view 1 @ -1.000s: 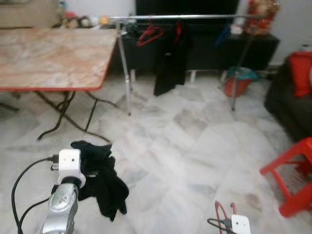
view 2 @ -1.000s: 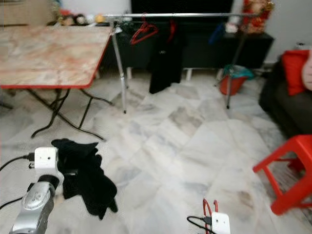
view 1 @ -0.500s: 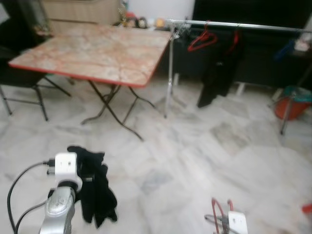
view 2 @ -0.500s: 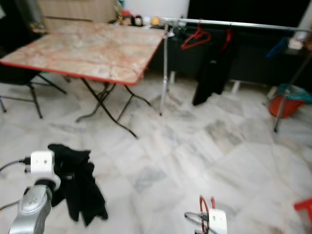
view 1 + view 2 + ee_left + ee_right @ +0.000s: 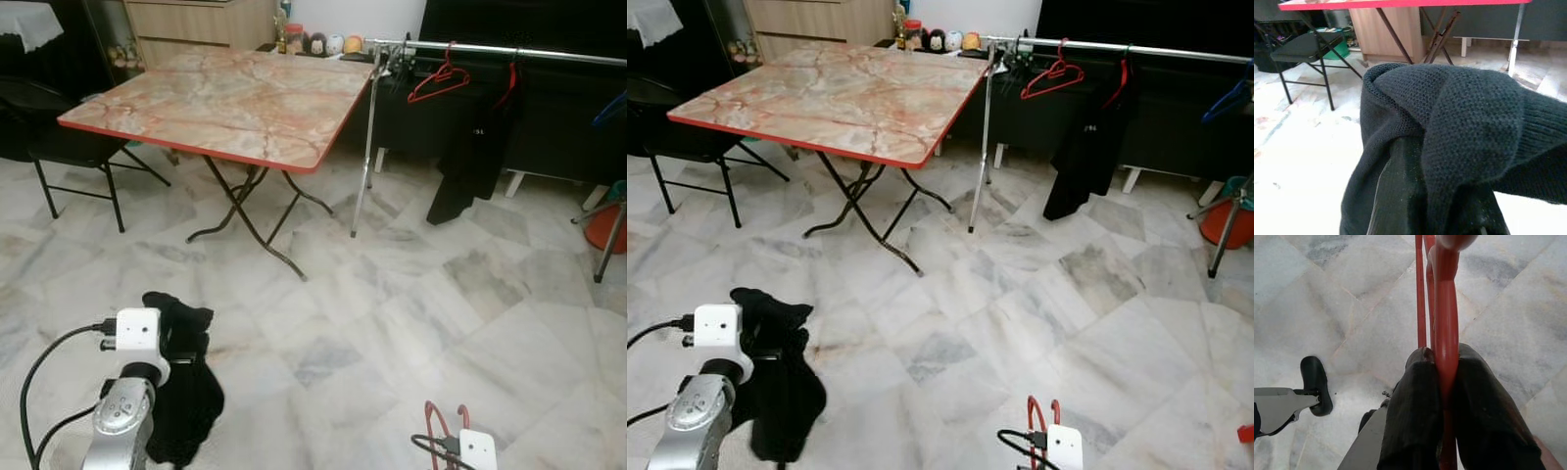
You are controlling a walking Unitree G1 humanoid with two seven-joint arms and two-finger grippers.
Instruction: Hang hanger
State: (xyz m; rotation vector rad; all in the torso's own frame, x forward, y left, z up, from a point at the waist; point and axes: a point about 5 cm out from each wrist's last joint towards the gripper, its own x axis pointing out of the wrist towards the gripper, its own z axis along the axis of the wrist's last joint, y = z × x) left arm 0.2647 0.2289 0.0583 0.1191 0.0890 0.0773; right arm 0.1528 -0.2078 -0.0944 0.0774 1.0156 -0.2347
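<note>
Shift since earlier frames: whole scene has slid sideways, so the camera turned; clothes rail now off toward the far right, folding surface left of centre. Both loads unchanged in their grips.
Left eye view: left gripper low in front, black knit garment draped off it. Clothes rail well ahead, carrying a spare red hanger and a hung black garment. Folding surface stands just left of the rail's end post.
Right eye view: black chair left of the surface; orange bucket below the rail's far end. Open marble floor lies between robot and rail.
Left wrist view: fingers buried in knit; cannot tell their state. Garment soft, floppy.
Right wrist view: right gripper has both fingers clamped on the red hanger. Judged light, stiff, smooth and liable to pivot; keep hold near the hook's base.
Obstruction: surface's splayed legs near the rail post; hung garment takes part of the bar.
</note>
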